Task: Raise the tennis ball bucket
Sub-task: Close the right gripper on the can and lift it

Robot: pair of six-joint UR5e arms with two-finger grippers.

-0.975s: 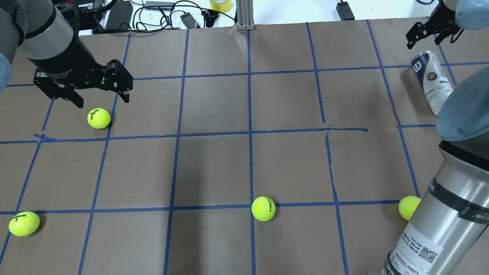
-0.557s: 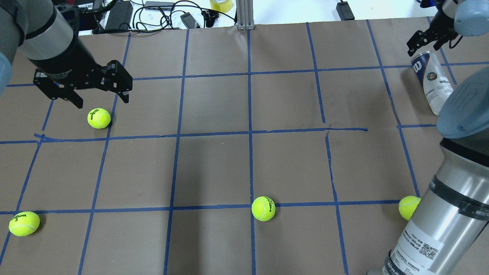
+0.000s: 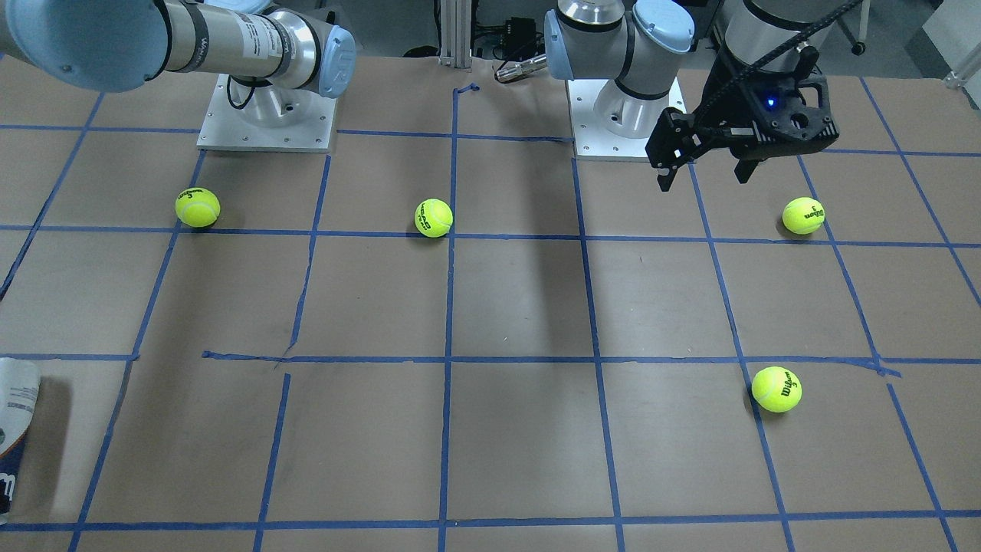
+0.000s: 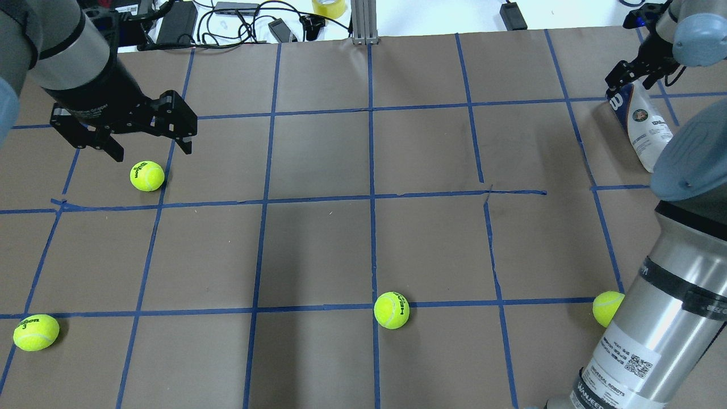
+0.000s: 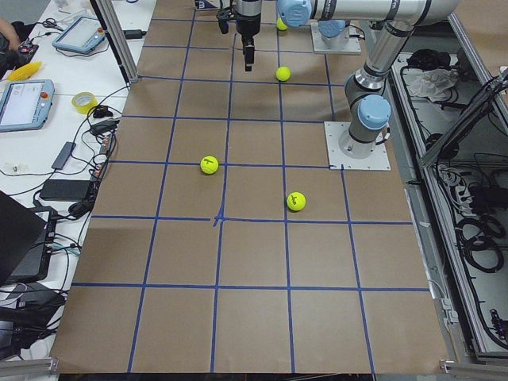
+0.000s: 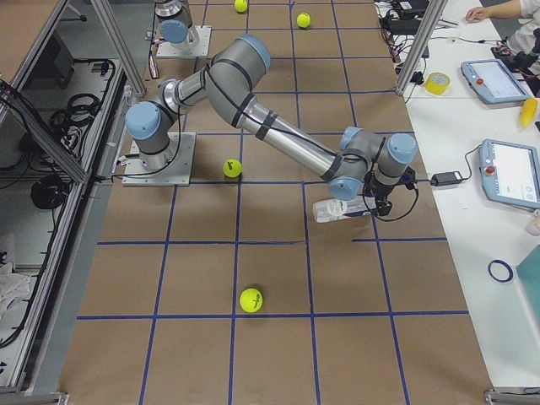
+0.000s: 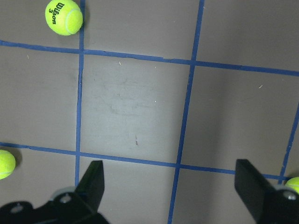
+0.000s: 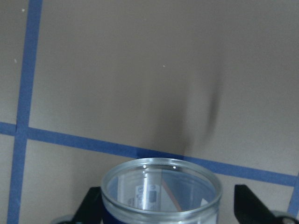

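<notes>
The right gripper (image 8: pixel 164 198), a black two-finger claw, is spread wide and grasps nothing. Its fingers (image 8: pixel 92 205) stand on either side of the open mouth of the slim clear-plastic tennis ball bucket (image 8: pixel 161 186), which has a white and navy label and a silvery rim. One finger is just beside the rim. The other stands apart from it, with bare table showing between them.

The bucket lies on its side at the far right of the brown paper-covered table (image 4: pixel 318 159), which is marked into squares with blue tape. Its mouth end points away from the robot, and the claw straddles that far end. The silver and pale-blue right arm (image 6: pixel 278 135) stretches out across the table to reach it.

On the left side, the left gripper (image 4: pixel 152 152), also black, hangs above the table with its fingers wide apart and empty. A yellow-green tennis ball (image 4: pixel 147 176) lies on the paper close to it in the overhead view, but not between the fingers. Three more balls lie nearer the robot: one at the near left (image 4: pixel 35 332), one near the middle (image 4: pixel 391 310), and one at the near right (image 4: pixel 608 308), partly hidden behind the right arm.
</notes>
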